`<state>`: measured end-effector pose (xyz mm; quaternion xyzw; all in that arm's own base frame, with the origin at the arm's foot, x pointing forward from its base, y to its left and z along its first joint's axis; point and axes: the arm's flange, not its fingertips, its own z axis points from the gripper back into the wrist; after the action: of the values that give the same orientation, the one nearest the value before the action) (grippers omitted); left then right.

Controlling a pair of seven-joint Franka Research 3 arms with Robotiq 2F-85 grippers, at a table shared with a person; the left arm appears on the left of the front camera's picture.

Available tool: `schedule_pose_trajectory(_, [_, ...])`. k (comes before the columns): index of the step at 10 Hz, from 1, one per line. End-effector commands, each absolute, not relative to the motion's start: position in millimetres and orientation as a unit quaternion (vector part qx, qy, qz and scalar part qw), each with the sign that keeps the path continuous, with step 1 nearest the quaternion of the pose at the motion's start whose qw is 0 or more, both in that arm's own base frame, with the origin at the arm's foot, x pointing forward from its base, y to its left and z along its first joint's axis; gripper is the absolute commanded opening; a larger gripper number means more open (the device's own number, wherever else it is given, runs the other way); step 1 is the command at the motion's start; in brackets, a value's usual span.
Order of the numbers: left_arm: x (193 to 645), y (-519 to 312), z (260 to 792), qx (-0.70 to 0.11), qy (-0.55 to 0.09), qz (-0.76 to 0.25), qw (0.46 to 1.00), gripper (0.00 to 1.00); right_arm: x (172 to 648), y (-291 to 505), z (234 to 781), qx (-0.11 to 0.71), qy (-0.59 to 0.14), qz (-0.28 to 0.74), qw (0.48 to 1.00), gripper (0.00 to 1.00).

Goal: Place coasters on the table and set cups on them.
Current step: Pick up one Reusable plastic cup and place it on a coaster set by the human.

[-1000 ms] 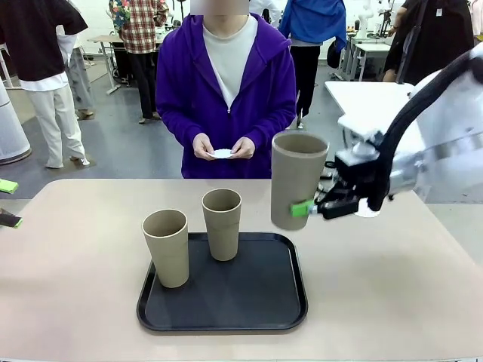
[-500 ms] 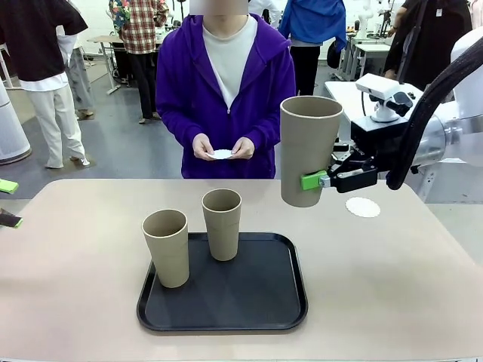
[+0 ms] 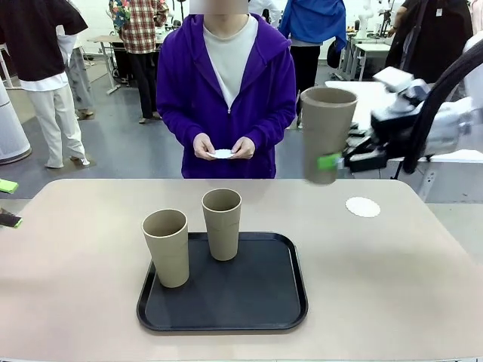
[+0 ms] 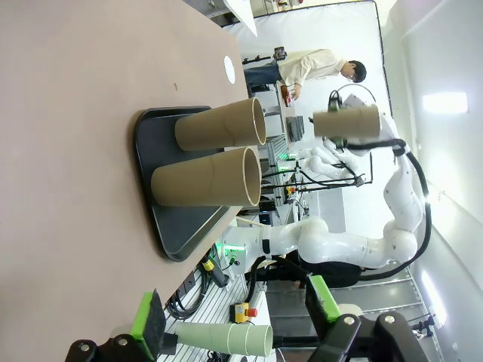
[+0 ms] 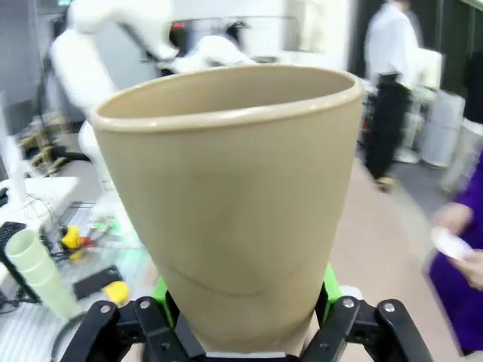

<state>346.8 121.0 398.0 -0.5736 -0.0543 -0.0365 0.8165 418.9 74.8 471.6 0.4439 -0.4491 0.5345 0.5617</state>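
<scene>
Cups stand in two places in the front view. The right end effector (image 3: 330, 161) reaches in from the right and is clamped on the lower part of the held cup (image 3: 327, 124), which hangs upright in the air, clear of the desk (image 3: 75, 264). A coaster (image 3: 363, 207) lies flat on the desk near its far right edge, lower than the held cup and a little to its right in the picture. A black tray (image 3: 256, 294) sits mid-desk, with the near cup (image 3: 166, 249) by its left edge and the far cup (image 3: 222, 225) just behind, both upright. Across the desk a person (image 3: 226, 83) holds a second coaster (image 3: 223, 154) between both hands (image 3: 243, 147). At the picture's left edge the left end effector (image 3: 6, 204) shows two green tips set wide apart with nothing between them.

The left wrist view is rolled sideways. The left end effector (image 4: 234, 317) stands fully spread and empty. Beyond it the tray (image 4: 185, 226) carries the near cup (image 4: 207, 177) and far cup (image 4: 219, 128). The coaster (image 4: 229, 66) lies on the desk (image 4: 75, 113) well past the tray, and the held cup (image 4: 346, 122) hangs off the desk on the right arm.

In the right wrist view, the held cup (image 5: 234, 196) rises upright between the green pads (image 5: 160, 290), and the right end effector (image 5: 245, 302) is closed on its base.
</scene>
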Motion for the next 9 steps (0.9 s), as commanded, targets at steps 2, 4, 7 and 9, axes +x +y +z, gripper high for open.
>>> schedule_pose_trajectory(2, [346.5, 120.9, 399.3, -0.578, -0.059, -0.036, 0.813, 1.00, 515.1, -17.2, 488.9, 0.396, -0.524, 0.440, 0.612, 0.82])
schedule_pose_trajectory(4, [346.5, 120.9, 399.3, -0.578, -0.059, -0.036, 0.813, 1.00, 550.7, -66.7, 502.8, 0.380, -0.538, 0.381, 0.649, 0.82])
schedule_pose_trajectory(7, [346.5, 120.9, 399.3, -0.578, -0.059, -0.036, 0.813, 1.00, 567.6, -95.2, 507.9, 0.372, -0.538, 0.345, 0.673, 0.82])
schedule_pose_trajectory(9, [346.5, 120.9, 399.3, -0.578, -0.059, -0.036, 0.813, 1.00, 568.2, -94.9, 507.2, 0.372, -0.539, 0.346, 0.671, 0.82])
